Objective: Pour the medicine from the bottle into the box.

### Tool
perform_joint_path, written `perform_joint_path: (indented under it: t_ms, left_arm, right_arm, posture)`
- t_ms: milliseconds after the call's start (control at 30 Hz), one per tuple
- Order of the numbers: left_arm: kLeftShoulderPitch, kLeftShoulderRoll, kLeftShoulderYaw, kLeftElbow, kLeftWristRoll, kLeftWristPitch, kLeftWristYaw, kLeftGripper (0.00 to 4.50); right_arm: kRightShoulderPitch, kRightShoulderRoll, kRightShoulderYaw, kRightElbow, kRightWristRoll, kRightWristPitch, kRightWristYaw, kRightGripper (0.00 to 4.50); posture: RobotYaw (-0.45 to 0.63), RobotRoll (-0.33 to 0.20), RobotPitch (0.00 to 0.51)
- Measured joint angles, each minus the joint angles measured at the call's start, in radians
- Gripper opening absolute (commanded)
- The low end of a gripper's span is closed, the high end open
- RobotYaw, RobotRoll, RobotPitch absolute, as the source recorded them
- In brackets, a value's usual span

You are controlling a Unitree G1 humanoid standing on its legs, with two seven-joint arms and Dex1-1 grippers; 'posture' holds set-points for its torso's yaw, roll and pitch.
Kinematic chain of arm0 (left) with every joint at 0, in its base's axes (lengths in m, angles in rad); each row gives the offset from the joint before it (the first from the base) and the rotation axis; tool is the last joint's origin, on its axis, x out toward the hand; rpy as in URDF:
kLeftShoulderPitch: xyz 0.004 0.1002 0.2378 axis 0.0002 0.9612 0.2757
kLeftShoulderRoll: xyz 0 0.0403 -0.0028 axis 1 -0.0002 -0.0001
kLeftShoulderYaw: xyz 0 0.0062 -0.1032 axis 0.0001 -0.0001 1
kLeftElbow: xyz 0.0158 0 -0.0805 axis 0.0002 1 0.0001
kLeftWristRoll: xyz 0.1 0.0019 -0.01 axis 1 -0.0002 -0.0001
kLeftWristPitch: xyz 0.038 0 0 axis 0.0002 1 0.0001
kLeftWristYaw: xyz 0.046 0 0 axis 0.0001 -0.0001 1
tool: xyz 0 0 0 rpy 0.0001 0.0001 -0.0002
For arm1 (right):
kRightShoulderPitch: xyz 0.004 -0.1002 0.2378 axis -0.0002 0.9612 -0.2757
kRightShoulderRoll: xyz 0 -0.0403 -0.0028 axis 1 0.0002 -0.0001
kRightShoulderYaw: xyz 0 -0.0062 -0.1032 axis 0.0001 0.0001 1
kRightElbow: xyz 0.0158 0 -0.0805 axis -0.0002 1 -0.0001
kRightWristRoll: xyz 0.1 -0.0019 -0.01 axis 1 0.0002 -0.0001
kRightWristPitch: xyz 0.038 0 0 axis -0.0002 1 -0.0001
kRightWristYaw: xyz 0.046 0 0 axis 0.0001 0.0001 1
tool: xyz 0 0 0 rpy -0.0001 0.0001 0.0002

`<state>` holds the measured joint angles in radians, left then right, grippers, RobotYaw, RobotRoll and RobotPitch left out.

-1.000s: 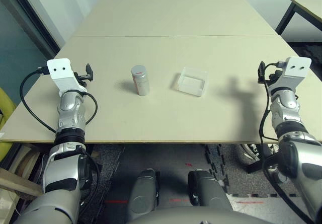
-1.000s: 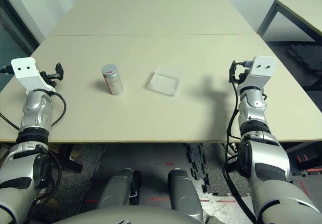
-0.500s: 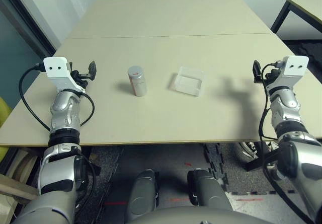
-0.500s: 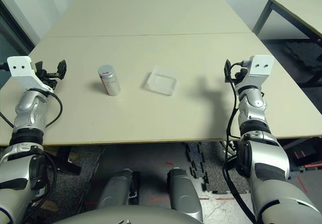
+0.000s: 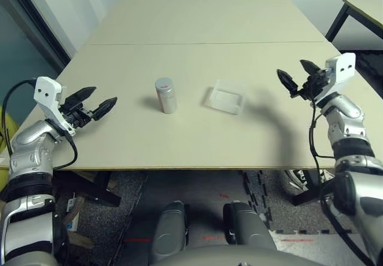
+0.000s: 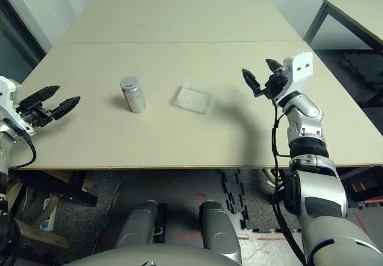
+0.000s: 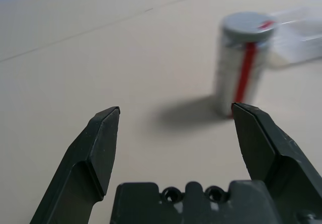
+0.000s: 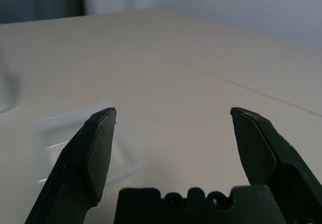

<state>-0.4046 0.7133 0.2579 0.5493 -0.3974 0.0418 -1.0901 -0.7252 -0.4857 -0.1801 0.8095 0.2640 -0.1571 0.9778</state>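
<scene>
The bottle (image 5: 166, 95) stands upright near the middle of the table, white-grey with a red stripe (image 7: 246, 68) and a grey cap. The clear box (image 5: 226, 97) lies just to its right, shallow and see-through. My left gripper (image 5: 94, 104) hangs open at the table's left side, pointing toward the bottle, well short of it. My right gripper (image 5: 297, 75) is open above the table's right part, pointing toward the box (image 8: 85, 143). Nothing is between the fingers of either.
The beige table (image 5: 197, 140) is made of two panels with a seam across the middle. A second table (image 5: 359, 9) stands at the far right. The floor shows below the table's front edge.
Both arms have turned so their grippers now point inward over the table: the left toward the bottle, the right toward the box. The left gripper kept its height. Bottle and box stayed put.
</scene>
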Motion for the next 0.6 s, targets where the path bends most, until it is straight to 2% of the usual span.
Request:
perform_joint_path:
  t_ms: [300,600]
  left_arm:
    - [-0.053,-0.029,-0.066,0.058,0.028,-0.05,-0.077,4.45]
    - [-0.122,-0.092,-0.108,0.141,0.067,-0.117,-0.079,4.45]
  right_arm:
    - [-0.069,-0.013,0.024,-0.002,-0.009,0.029,0.072,4.5]
    - [-0.075,-0.001,0.058,-0.002,-0.013,0.049,0.107,4.5]
  posture:
    - [-0.01,0.0,0.125]
    - [-0.04,0.0,0.149]
